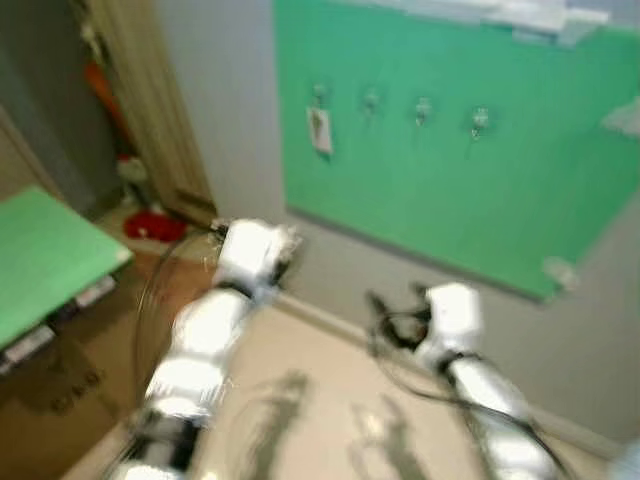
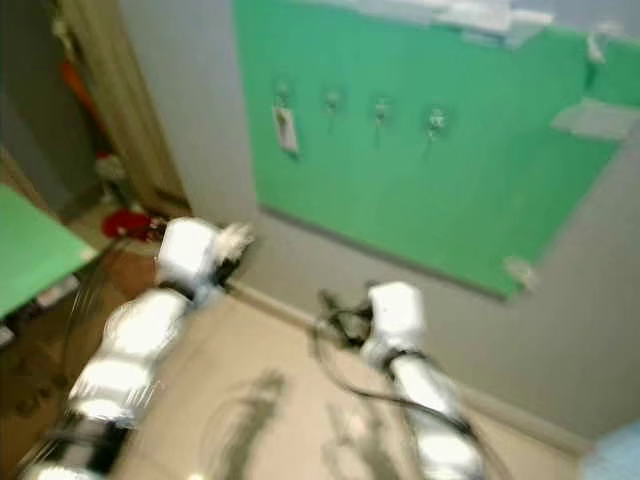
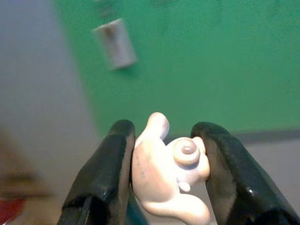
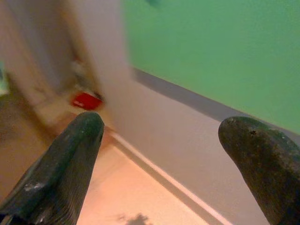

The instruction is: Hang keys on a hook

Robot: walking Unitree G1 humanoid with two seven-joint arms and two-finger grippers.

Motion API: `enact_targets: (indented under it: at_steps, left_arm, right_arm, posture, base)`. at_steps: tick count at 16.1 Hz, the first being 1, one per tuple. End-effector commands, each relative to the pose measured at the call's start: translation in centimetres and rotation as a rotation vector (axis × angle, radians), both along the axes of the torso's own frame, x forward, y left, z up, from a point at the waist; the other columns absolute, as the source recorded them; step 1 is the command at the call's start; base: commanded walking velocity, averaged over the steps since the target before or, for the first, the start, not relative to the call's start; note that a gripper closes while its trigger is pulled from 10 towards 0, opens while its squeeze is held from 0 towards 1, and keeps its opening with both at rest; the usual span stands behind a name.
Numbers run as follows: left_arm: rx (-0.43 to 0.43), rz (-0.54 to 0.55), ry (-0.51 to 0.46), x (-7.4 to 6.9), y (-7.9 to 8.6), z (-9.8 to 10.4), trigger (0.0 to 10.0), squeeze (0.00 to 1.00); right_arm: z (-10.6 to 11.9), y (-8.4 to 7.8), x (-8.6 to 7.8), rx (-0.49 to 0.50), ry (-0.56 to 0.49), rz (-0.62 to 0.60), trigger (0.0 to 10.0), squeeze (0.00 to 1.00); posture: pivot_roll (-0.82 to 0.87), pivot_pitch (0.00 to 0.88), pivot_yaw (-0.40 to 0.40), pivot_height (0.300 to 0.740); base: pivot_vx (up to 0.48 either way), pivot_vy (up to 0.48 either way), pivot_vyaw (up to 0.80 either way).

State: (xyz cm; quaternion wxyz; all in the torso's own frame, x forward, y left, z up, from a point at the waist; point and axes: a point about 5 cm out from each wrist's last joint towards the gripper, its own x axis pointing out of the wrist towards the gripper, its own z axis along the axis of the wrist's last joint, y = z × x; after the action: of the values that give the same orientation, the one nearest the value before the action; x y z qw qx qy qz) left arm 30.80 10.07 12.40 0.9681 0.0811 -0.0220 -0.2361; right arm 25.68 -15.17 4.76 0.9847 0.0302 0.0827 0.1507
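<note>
Nearest you, the left gripper was clamped on a pale, rounded keychain figure, pinched between both black fingers; no metal keys could be made out, so treat the figure as your handle on them. The right gripper stood spread wide with nothing between its fingers, aimed at the skirting and floor. Both arms were raised before the wall, head views blurred. Beyond them, the green board carried a row of four hooks; the leftmost already bore a white tag, which also showed ahead of the left gripper. Judgement: you were on the approach. Settle the body first, then pick a bare hook, lift the figure above it and lower so the ring catches before you release.
</note>
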Motion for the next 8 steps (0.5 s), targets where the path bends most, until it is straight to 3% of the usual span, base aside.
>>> enact_targets:
  at_steps: [1, 3, 8]
  left_arm:
    - [0.035, 0.042, -0.014, 0.25, 1.65, 0.33, 0.0, 0.0]
    - [0.026, 0.034, -0.011, 0.3, 1.61, 0.39, 0.0, 0.0]
    - [0.048, 0.008, -0.014, 0.82, 1.24, 1.09, 0.0, 0.0]
  right_arm:
    - [0.84, 1.46, 0.53, 0.026, -0.038, 0.034, 10.0, 0.0]
    - [0.76, 1.63, 0.58, 0.023, -0.035, 0.037, 10.0, 0.0]
    - [1.03, 1.88, 0.89, 0.02, -0.04, 0.041, 10.0, 0.0]
  posture:
    - [-0.12, 0.0, 0.039, 0.74]
    - [-0.12, 0.0, 0.043, 0.74]
    - [-0.12, 0.0, 0.061, 0.74]
  base:
    - [0.469, 0.0, 0.0]
    - [0.431, 0.0, 0.0]
    - [0.192, 0.0, 0.0]
